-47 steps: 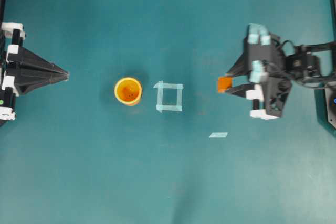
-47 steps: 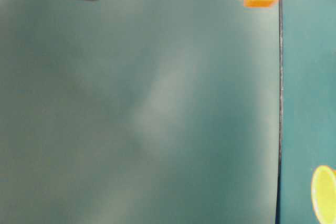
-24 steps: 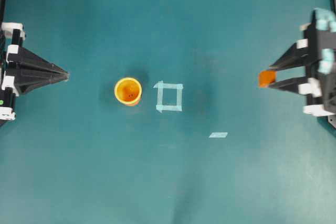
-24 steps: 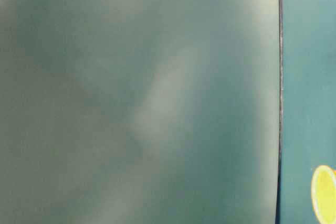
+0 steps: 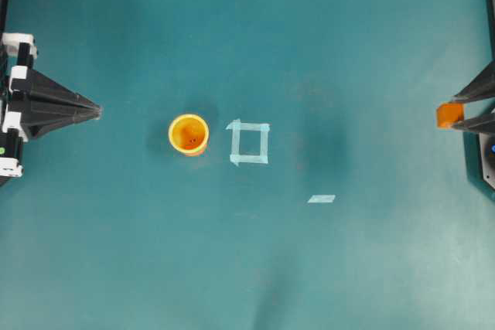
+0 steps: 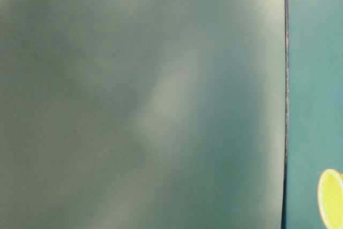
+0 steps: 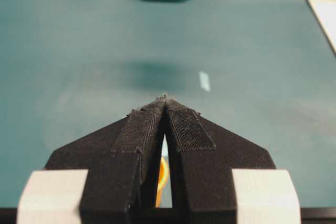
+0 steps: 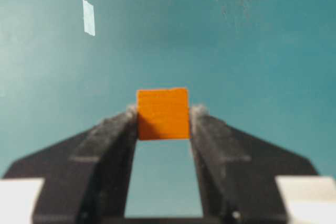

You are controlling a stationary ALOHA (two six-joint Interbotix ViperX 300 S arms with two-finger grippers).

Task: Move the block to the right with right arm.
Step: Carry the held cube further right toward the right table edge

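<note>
The block (image 5: 448,115), a small orange cube, is pinched between the tips of my right gripper (image 5: 458,116) at the far right edge of the overhead view. In the right wrist view the block (image 8: 163,113) sits squarely between the two black fingers, and the right gripper (image 8: 163,115) is shut on it above the teal surface. My left gripper (image 5: 97,111) rests at the far left, its pointed tips pressed together. The left wrist view shows the left gripper (image 7: 166,99) shut with nothing held.
A round yellow-orange cup (image 5: 189,134) stands left of centre, beside a pale tape square (image 5: 249,143). A short strip of pale tape (image 5: 321,199) lies lower right of the square. The cup's rim (image 6: 330,198) shows in the table-level view. Black frame edges bound both sides.
My right gripper has carried the block rightward, from just right of the tape square to the table's right edge. The left arm, cup and tape have not moved.
</note>
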